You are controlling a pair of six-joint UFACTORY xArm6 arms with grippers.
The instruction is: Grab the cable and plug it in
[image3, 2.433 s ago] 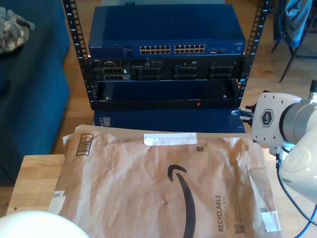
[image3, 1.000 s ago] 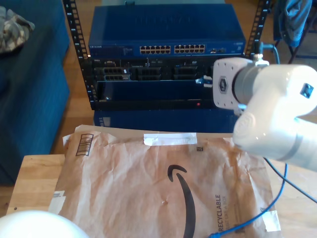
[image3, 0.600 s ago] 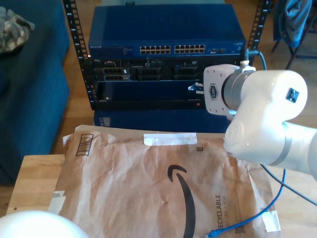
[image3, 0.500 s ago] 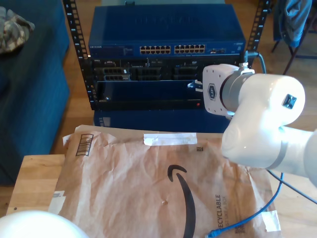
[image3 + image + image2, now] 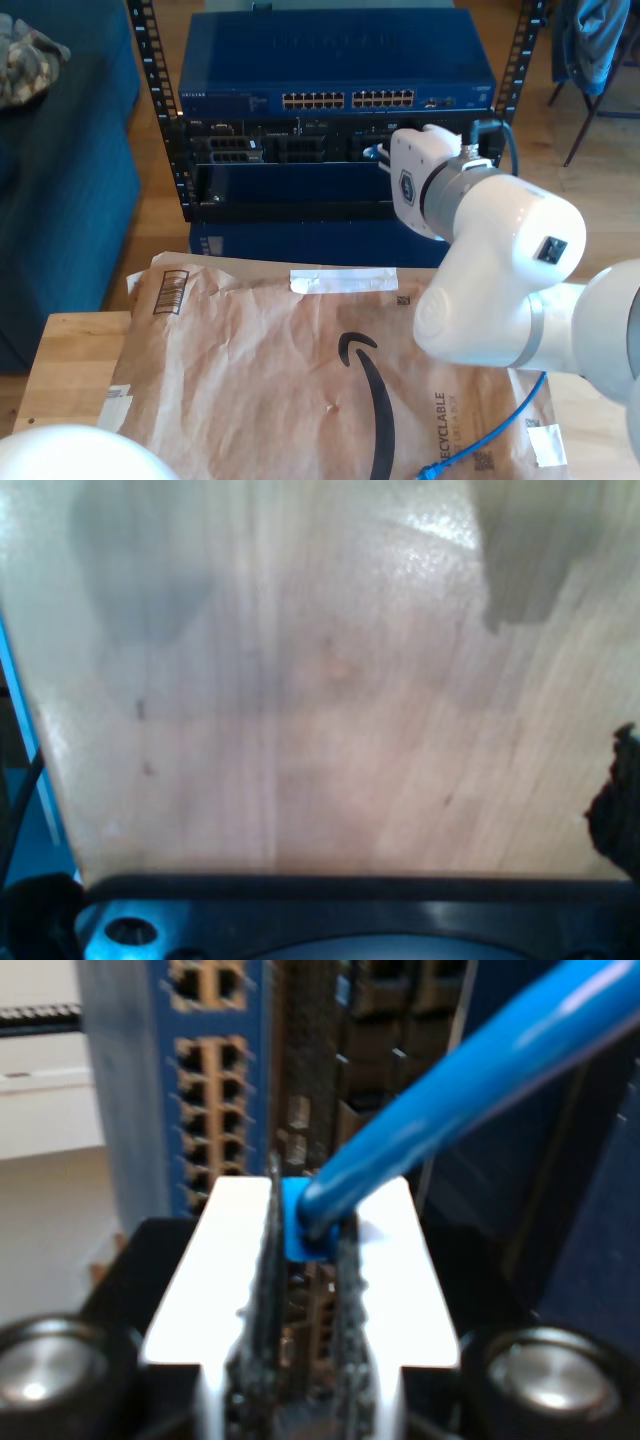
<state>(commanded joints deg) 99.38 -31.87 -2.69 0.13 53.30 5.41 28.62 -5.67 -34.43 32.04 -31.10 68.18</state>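
Second gripper (image 5: 305,1260) clamped on cable (image 5: 450,1090) just behind its plug boot, white fingers (image 5: 395,1280) pressed close either side of the blue strain relief. Plug tip itself hidden between the pads in the second wrist view; orientation of the latch could not be told. Held up before the rack (image 5: 160,110), facing the blue switch (image 5: 335,60) and the black units beneath it, rows of ports (image 5: 205,1090) blurred beyond the fingers. Not yet seated in any port, as far as could be judged.

Rest of cable (image 5: 500,430) hung down behind the white arm (image 5: 500,270) and trailed over the brown paper mailer (image 5: 300,380), loose end plug lying near the exterior view's lower right.

First gripper: jaw state could not be told; first wrist view gave bare wooden tabletop (image 5: 320,700) and a dark housing edge.

Handling, judged: light, thin, limp along its length, so a grip far from the plug would let the end droop and wander. Hold close behind the boot looked right. Plug small, hard, smooth plastic, latch tab likely fragile; liable to twist in the pads if pushed off-axis. Trailing slack could drag on the mailer.
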